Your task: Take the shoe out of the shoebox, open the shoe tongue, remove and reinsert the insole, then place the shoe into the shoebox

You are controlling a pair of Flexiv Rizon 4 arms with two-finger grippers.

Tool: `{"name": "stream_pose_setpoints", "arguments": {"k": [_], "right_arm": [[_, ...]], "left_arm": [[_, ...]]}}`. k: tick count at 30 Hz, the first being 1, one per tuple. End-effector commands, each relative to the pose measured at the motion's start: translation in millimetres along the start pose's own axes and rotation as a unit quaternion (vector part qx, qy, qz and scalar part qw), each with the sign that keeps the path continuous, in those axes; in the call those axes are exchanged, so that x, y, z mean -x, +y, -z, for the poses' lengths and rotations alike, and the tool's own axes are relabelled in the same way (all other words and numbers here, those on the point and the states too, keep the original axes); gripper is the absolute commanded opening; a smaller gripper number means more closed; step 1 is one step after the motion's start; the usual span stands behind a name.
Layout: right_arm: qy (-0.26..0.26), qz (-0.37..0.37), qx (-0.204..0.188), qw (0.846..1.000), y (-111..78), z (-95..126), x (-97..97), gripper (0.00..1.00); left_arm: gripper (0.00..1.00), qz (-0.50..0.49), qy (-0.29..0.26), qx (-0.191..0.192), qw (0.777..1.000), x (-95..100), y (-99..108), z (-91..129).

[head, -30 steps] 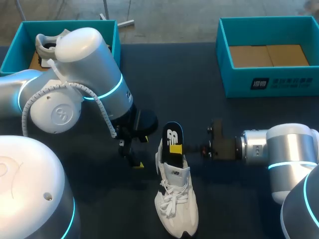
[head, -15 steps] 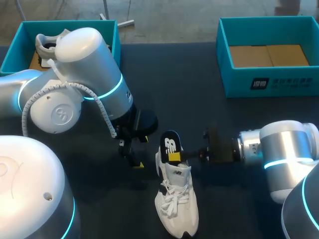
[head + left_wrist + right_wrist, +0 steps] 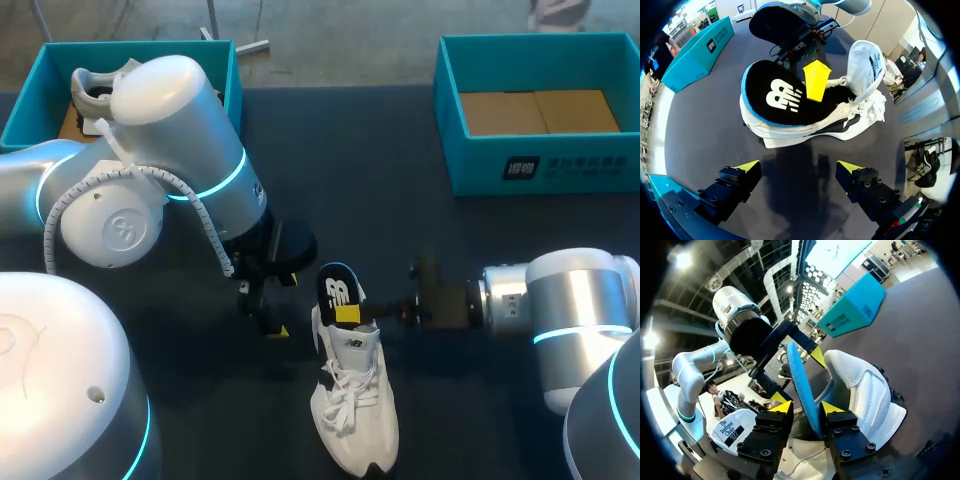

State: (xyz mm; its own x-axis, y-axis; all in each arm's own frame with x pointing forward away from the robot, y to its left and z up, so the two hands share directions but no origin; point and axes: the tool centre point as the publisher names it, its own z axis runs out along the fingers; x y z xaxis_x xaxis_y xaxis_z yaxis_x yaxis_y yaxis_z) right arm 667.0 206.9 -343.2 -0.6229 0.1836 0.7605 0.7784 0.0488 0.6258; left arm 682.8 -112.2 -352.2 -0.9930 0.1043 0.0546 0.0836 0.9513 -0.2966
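White shoe (image 3: 356,415) sits on its sole at the middle of the table's (image 3: 400,180) near edge, toe toward the robot, laces loose, tongue lifted. Black insole (image 3: 338,290) stands tilted out of the shoe's opening, front part down inside, heel part in the air. Right gripper (image 3: 806,407) comes in from the table's right edge and is part open around the insole, one yellow tip on each side. Left gripper (image 3: 799,169) is near the shoe's heel on its left, apart from it, fingers spread wide, gripping nothing. Far-left corner has a teal box (image 3: 225,75) with a second shoe (image 3: 95,88) in it. Far-right corner has another teal box (image 3: 520,165), only a cardboard floor seen inside. Handling guess: the insole is light, thin and bendy and would buckle if pushed from high up, so pinch low near the collar. The shoe is light and soft and likely slides when the insole drags, so steady it at the heel with the free gripper. Right wrist view shows the insole's blue edge loose between its own fingers, which the head view barely shows. Left wrist view shows the insole's printed top face and bare table between its own fingers. Only the head view looks into the boxes.
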Motion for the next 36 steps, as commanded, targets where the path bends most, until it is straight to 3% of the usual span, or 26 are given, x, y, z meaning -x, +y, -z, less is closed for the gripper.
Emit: {"name": "stream_pose_setpoints", "arguments": {"k": [1,9,11,13,22,29,36], "right_arm": [[0.0,0.004,0.007,1.0,4.9,1,0.6,0.34],[0.002,0.011,0.022,1.0,15.5,3,1.8,0.27],[0.001,0.006,0.025,1.0,17.0,3,3.8,0.18],[-0.001,-0.002,0.027,1.0,17.8,3,7.0,0.0],[-0.024,-0.055,0.022,0.998,4.9,4,18.1,0.0],[-0.037,-0.075,0.013,0.996,-13.8,5,17.8,0.0],[-0.047,-0.082,0.008,0.996,-17.6,6,15.6,0.0]], "left_arm": [[1.0,0.0,-0.001,0.001,1.0,-0.5,0,0],[1.0,0.0,-0.001,0.001,1.0,-0.5,0,0],[1.0,0.0,-0.001,0.001,1.0,-0.5,0,0],[1.0,0.0,-0.001,0.001,1.0,-0.5,0,0],[1.0,0.0,-0.001,0.001,1.0,-0.5,0,0],[1.0,0.0,-0.001,0.001,1.0,-0.5,0,0],[1.0,0.0,-0.001,0.001,1.0,-0.5,0,0]]}}
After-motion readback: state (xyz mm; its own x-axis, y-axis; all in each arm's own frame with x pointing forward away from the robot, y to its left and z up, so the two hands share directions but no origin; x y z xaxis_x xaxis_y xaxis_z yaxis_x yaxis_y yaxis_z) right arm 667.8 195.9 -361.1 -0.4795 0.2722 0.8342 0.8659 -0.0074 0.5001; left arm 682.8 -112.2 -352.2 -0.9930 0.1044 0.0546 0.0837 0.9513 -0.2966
